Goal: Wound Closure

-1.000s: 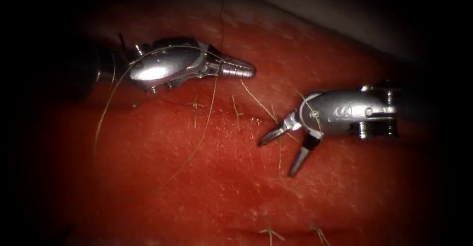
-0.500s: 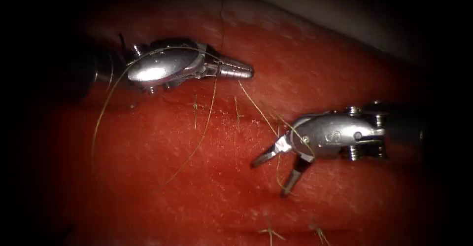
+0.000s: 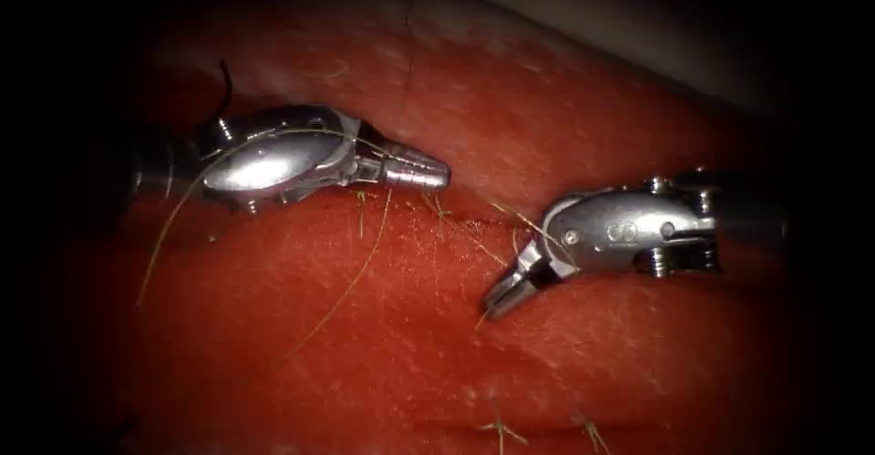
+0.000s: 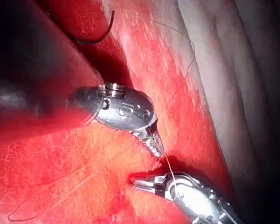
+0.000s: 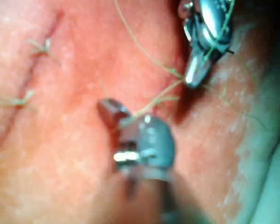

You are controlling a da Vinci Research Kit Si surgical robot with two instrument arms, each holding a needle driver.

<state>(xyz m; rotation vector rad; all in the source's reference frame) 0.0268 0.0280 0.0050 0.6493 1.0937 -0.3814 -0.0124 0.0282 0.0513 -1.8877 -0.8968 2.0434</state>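
While both tools pinch thread (image 3: 360, 263) mid-frame | left tool (image 3: 436, 171) and right tool (image 3: 497, 302) a little apart | risk: overpull may snap it or tear tissue (image 3: 383, 346) | needle unseen

In the endoscope view the left tool's shaft (image 3: 155, 168) sank into the dark at the left edge, and the right tool's shaft (image 3: 756, 222) faded out on the right. The thread (image 3: 351, 277) thinned away toward the lower middle, its end too fine to trace. Whether the right tool (image 3: 499, 302) pinched that thread could not be made out. In the right wrist view the right tool (image 5: 112, 109) was badly blurred.
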